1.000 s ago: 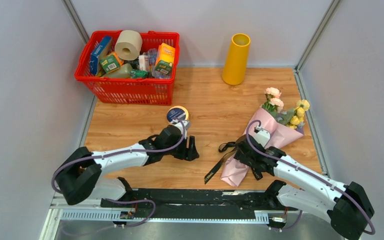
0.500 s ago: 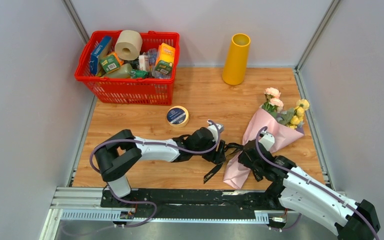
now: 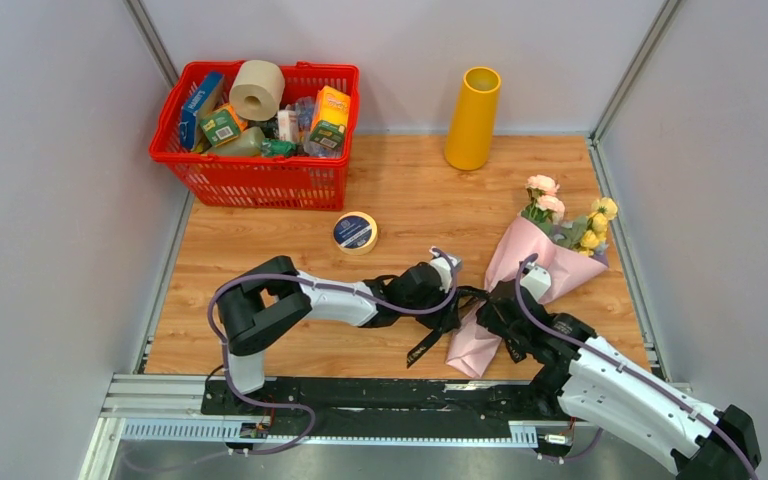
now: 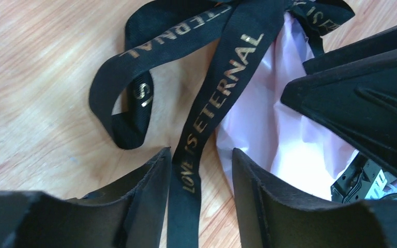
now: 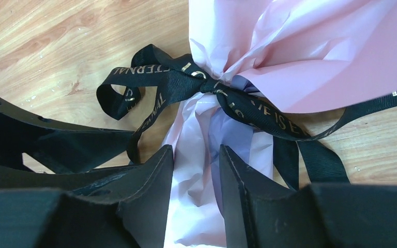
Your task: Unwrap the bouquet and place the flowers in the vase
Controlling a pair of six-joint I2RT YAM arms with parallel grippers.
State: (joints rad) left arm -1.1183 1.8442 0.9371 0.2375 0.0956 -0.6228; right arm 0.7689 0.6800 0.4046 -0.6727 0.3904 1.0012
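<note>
The bouquet point(image 3: 545, 255) lies on the table at the right, wrapped in lilac-pink paper, with the flowers point(image 3: 560, 215) pointing to the back. Its black ribbon point(image 3: 430, 340) is tied in a bow point(image 5: 207, 85), and a tail trails toward the front. My right gripper point(image 3: 495, 315) is shut on the bouquet's narrow wrapped end point(image 5: 196, 206). My left gripper point(image 4: 200, 151) is open just left of it, straddling the ribbon tail point(image 4: 207, 113) lettered in gold. There is a gap on the tail's right side. The yellow vase point(image 3: 473, 117) stands upright at the back, apart from both arms.
A red basket point(image 3: 250, 180) full of groceries and a beige paper roll point(image 3: 257, 88) stands at the back left. A blue-labelled roll of tape lies mid-table. Grey walls enclose the wooden table on three sides.
My left arm has swung right from near the tape to the ribbon, its jaws narrowing around the tail. My right gripper has closed on the bouquet's wrapped end.
</note>
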